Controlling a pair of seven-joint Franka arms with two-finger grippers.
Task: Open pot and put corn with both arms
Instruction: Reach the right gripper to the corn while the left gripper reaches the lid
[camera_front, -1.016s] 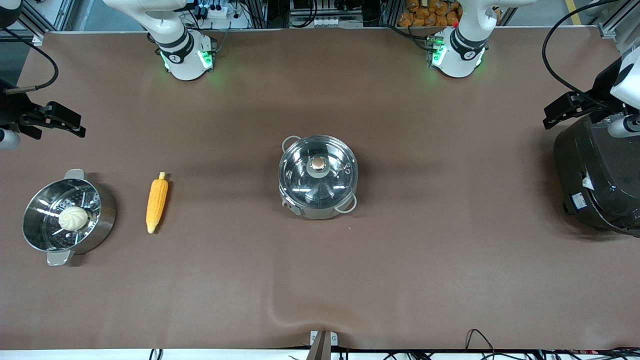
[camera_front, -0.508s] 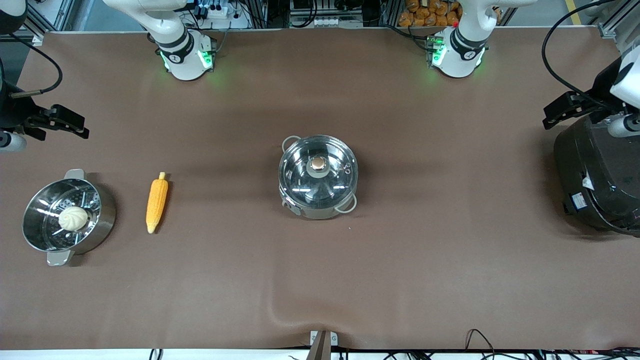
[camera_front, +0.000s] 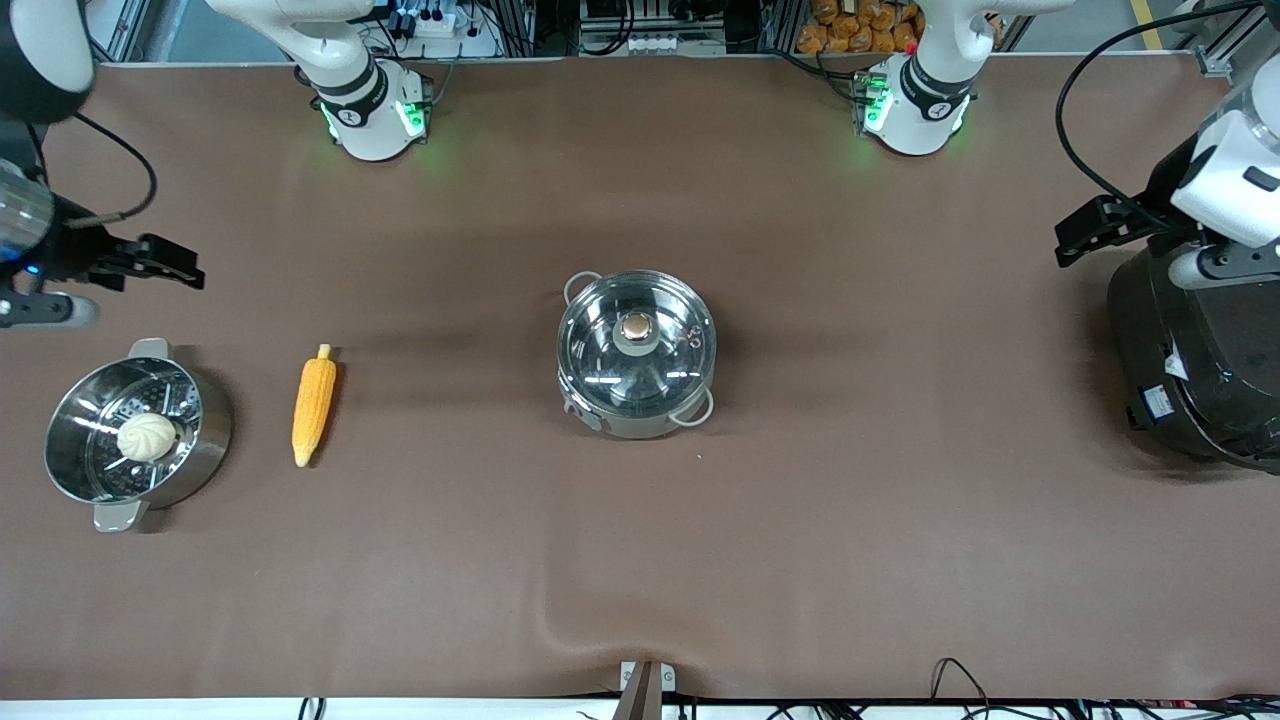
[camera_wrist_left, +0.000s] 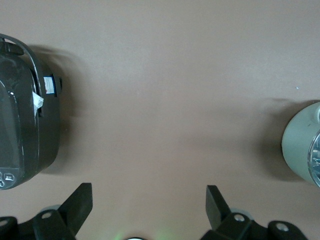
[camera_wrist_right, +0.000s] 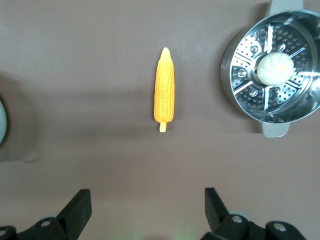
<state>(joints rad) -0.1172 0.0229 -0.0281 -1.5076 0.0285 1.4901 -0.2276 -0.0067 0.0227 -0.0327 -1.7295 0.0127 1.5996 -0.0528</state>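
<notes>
The steel pot (camera_front: 637, 352) stands mid-table with its glass lid (camera_front: 637, 345) and knob (camera_front: 635, 327) on it. Its edge shows in the left wrist view (camera_wrist_left: 302, 145). The yellow-orange corn (camera_front: 313, 403) lies on the mat toward the right arm's end, also in the right wrist view (camera_wrist_right: 164, 97). My right gripper (camera_front: 165, 262) is open and empty, up over the mat above the steamer pot's end, apart from the corn. My left gripper (camera_front: 1085, 232) is open and empty, over the mat beside the rice cooker. Both show wide jaws in their wrist views (camera_wrist_left: 149, 205) (camera_wrist_right: 147, 207).
A steel steamer pot (camera_front: 205, 430) with a white bun (camera_front: 147, 437) stands at the right arm's end, beside the corn. A big black rice cooker (camera_front: 1190, 360) stands at the left arm's end. A fold in the mat (camera_front: 590, 625) lies near the front edge.
Both grippers have moved inward toward the table's middle, the right one toward the corn's side, the left one away from the rice cooker. Pot, lid and corn have not moved.
</notes>
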